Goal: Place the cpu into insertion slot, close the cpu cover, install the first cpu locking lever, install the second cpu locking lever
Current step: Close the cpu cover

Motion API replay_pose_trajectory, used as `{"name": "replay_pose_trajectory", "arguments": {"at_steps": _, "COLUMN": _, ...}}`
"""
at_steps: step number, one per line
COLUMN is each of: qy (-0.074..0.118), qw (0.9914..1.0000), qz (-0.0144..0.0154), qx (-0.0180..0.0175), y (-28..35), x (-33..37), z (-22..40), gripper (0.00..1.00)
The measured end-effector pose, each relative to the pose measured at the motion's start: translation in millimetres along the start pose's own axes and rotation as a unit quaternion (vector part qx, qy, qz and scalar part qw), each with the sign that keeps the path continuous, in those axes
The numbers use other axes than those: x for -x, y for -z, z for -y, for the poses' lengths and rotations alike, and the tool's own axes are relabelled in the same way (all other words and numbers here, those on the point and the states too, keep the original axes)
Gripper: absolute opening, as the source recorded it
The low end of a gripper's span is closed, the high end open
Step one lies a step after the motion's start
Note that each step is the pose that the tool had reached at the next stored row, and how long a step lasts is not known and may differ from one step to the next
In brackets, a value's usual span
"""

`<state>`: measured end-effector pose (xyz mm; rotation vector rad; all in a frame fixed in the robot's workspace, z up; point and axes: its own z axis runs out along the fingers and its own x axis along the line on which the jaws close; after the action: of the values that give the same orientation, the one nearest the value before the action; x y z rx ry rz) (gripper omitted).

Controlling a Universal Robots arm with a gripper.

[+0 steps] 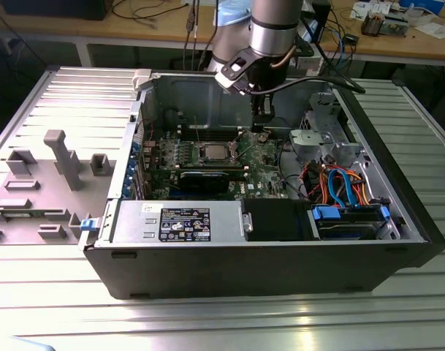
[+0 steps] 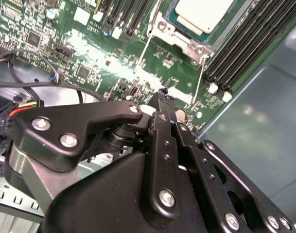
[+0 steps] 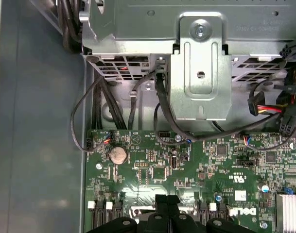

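Gripper (image 2: 162,94), pressed together on nothing, hangs inside the open case (image 1: 207,91) just above the board (image 2: 89,53), with the drive cage (image 1: 321,139) close beside it. The cpu (image 2: 203,12) lies in the slot (image 2: 163,25) just beyond its tips, with memory slots (image 2: 245,43) alongside.

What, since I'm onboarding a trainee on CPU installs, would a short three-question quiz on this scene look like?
1. True or false: the cpu lies on the table outside the computer.
2. The gripper hangs above: A) the green board; B) the power supply; C) the blue drive bay.
3. Fill in: the gripper stands on the exterior view's ____ of the insertion slot.
Key: 1 false, it sits in the insertion slot; 2 A; 3 right.
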<state>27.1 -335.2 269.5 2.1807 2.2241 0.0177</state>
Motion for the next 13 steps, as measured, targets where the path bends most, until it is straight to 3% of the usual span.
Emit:
{"name": "replay_pose_trajectory", "arguments": {"at_steps": 1, "qy": 0.001, "qw": 1.0, "qz": 0.0, "qx": -0.0001, "y": -0.6, "x": -0.4, "z": -4.3, "gripper": 0.11}}
{"name": "replay_pose_trajectory", "arguments": {"at_steps": 4, "qy": 0.005, "qw": 0.99999, "qz": -0.0002, "qx": -0.0001, "y": -2.1, "x": -2.2, "z": -8.8, "gripper": 0.11}}
{"name": "replay_pose_trajectory", "arguments": {"at_steps": 13, "qy": 0.007, "qw": 0.99997, "qz": -0.0003, "qx": -0.0029, "y": -15.7, "x": -2.9, "z": -10.4, "gripper": 0.11}}
